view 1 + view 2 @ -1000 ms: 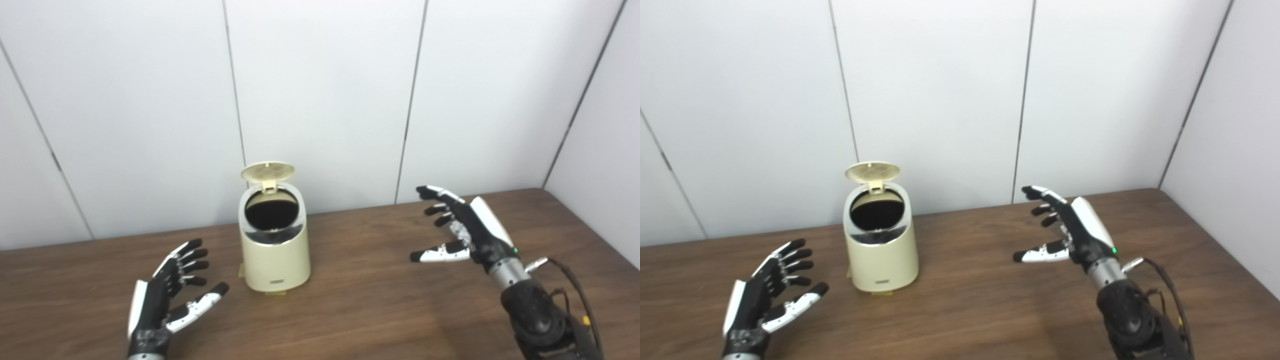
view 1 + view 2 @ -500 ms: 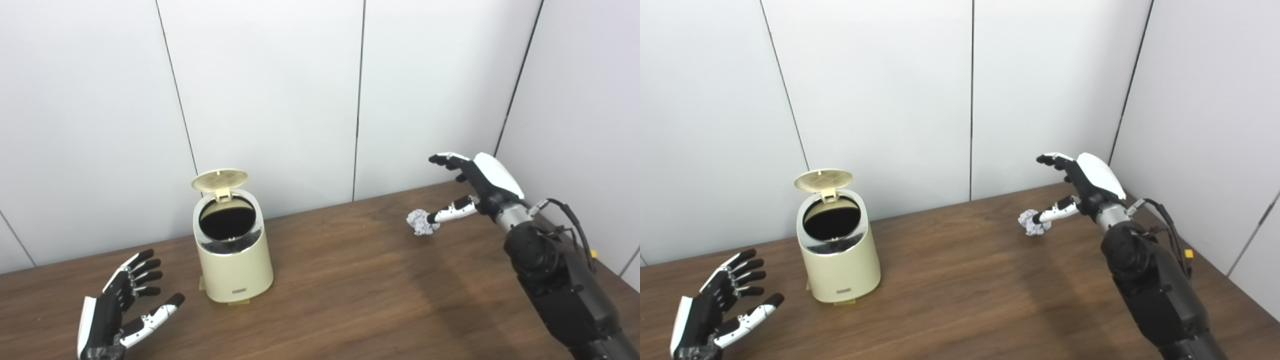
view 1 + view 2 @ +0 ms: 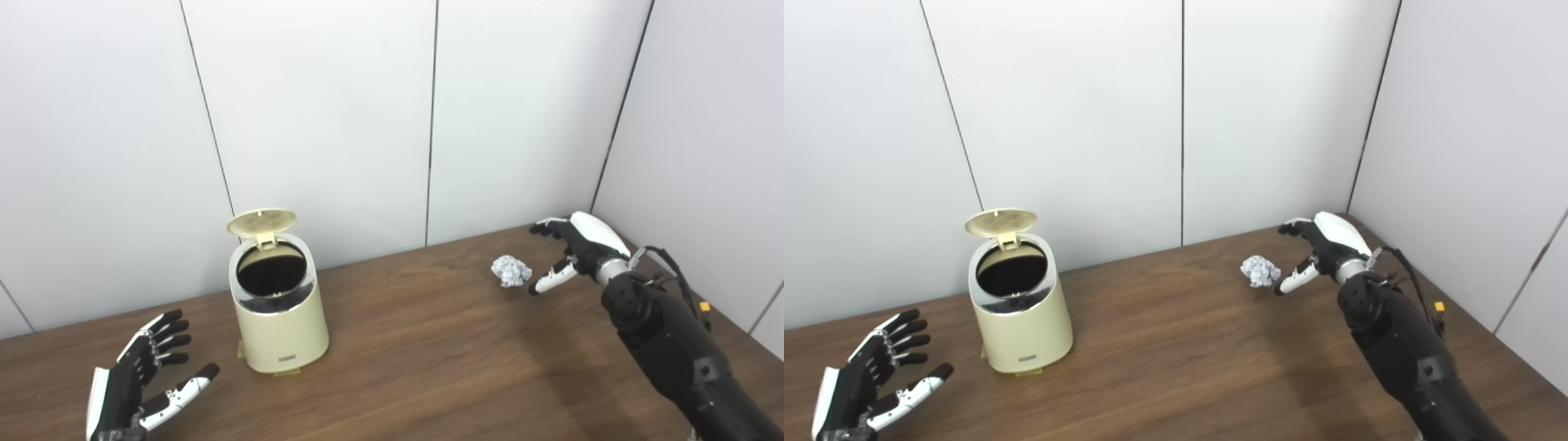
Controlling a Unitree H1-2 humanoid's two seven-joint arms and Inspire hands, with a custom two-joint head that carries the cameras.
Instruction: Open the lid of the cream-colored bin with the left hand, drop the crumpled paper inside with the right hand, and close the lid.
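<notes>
The cream-colored bin (image 3: pixel 278 324) stands on the table left of centre, its round lid (image 3: pixel 261 222) tipped up at the back and the dark inside showing. A crumpled ball of paper (image 3: pixel 511 271) lies on the table at the right rear. Just right of the paper, my right hand (image 3: pixel 572 248) is open, fingers spread, thumb pointing at the ball without touching it. At the lower left, some way left of the bin, my left hand (image 3: pixel 142 383) is open, palm toward the bin and holding nothing.
The brown wooden table (image 3: pixel 429 367) runs into a corner of white panelled walls (image 3: pixel 520 110) at the back and right. My right forearm (image 3: pixel 674 349) with its cable lies along the table's right side.
The camera has turned right. My right hand has come down from above the paper to table level just right of it. My left hand and the bin have kept still.
</notes>
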